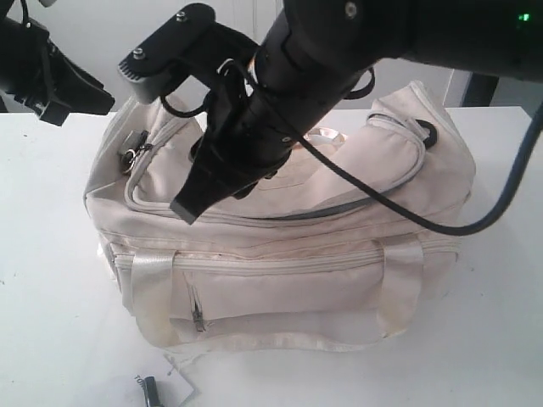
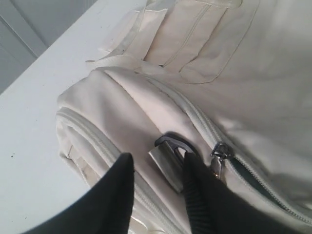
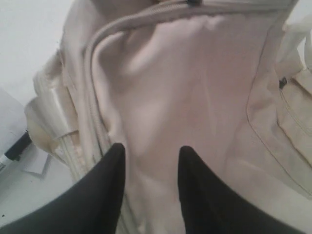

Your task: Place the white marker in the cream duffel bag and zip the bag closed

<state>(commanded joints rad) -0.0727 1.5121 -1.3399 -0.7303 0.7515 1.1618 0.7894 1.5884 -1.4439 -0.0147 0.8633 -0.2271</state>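
— Where is the cream duffel bag (image 1: 280, 280)?
— In the middle of the worktop (image 1: 51, 322), long side forward; its flap zip gapes, with the dark inside showing.
— And the white marker (image 1: 151, 392)?
— Outside the bag, I think; a dark tip lies on the worktop in front of it, beside a paper tag (image 1: 182, 380); the body is cut off.
— The claws?
— The right claw (image 3: 152, 148) is open and empty over the flap; the left claw (image 2: 157, 160) is open, astride a metal buckle (image 2: 165, 168) near the zip pull (image 2: 218, 158).

Right arm (image 1: 310, 72) over cream duffel bag (image 1: 280, 292)
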